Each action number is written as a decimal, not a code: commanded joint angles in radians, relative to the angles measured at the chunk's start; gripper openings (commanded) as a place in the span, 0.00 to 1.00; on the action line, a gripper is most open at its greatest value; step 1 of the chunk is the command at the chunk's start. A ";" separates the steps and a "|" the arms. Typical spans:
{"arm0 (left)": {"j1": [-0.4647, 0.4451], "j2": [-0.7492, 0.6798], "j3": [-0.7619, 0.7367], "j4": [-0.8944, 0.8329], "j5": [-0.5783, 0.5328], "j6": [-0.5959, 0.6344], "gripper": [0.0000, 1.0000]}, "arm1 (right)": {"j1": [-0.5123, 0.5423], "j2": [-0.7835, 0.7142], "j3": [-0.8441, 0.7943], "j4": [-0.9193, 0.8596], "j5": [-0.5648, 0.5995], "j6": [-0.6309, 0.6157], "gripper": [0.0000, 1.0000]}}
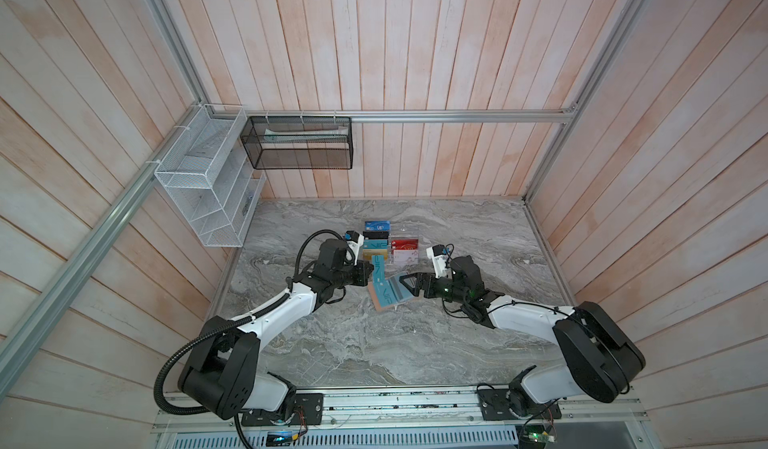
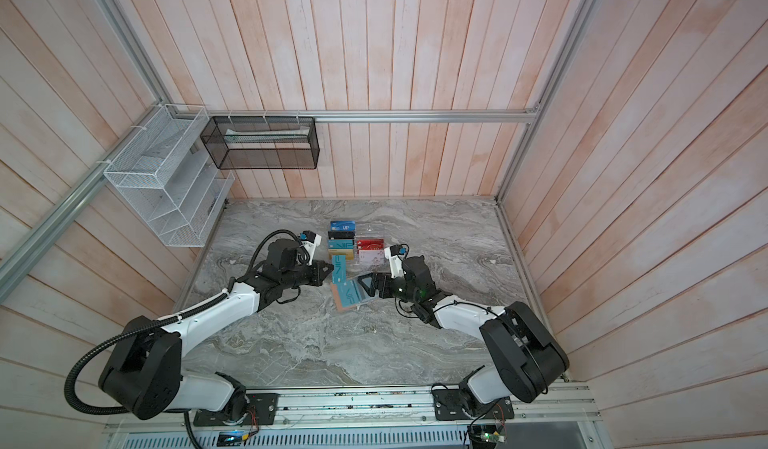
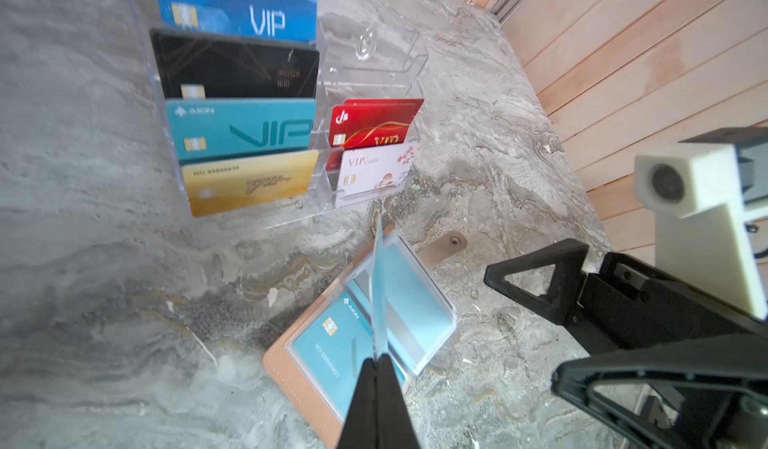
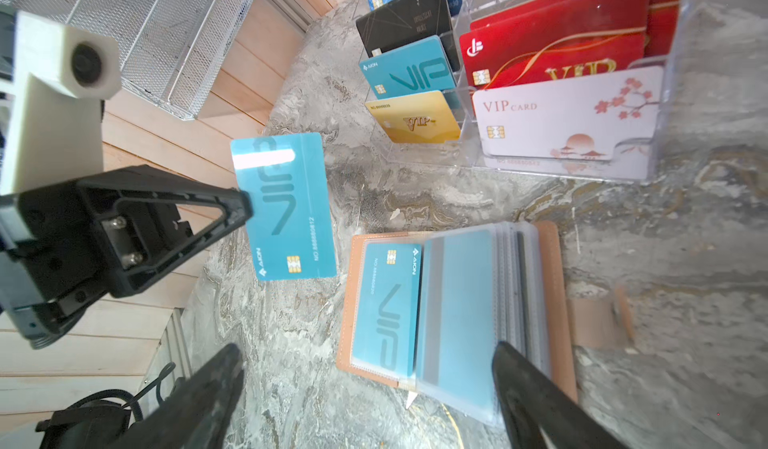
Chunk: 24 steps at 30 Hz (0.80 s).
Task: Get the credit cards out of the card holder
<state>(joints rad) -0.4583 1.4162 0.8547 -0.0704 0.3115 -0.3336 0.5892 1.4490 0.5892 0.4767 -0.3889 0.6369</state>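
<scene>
The tan card holder [image 4: 555, 293] lies open on the marble table [image 1: 353, 343], seen in both top views [image 2: 345, 303]. A teal VIP card [image 4: 388, 305] sits in its left sleeve. A card [image 4: 457, 314] showing its grey stripe lies in the sleeve page beside it. My left gripper [image 3: 379, 359] is shut on another teal VIP card [image 4: 286, 206], held upright in the air just left of the holder [image 1: 379, 272]. My right gripper [image 4: 368, 349] is open over the holder's right edge. One of its fingers [image 4: 523, 384] is over the stacked sleeve pages; whether it touches them is unclear.
A clear acrylic stand [image 3: 365, 52] with several cards stands just behind the holder. A white mesh basket [image 1: 199, 177] and a black mesh basket [image 1: 297, 141] hang on the walls at the back left. The holder's snap tab [image 3: 451, 245] lies on the table.
</scene>
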 commanded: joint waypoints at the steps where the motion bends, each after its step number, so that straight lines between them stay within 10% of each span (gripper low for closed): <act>1: 0.003 -0.016 0.080 -0.116 -0.080 0.163 0.00 | -0.007 -0.036 0.027 -0.104 0.052 -0.062 0.95; 24: -0.022 0.168 0.369 -0.308 -0.323 0.971 0.00 | -0.019 -0.043 0.223 -0.341 0.214 -0.227 0.98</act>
<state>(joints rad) -0.4694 1.5665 1.1973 -0.3676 0.0219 0.4679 0.5793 1.3823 0.7815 0.1745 -0.2035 0.4374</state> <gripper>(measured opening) 0.046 0.980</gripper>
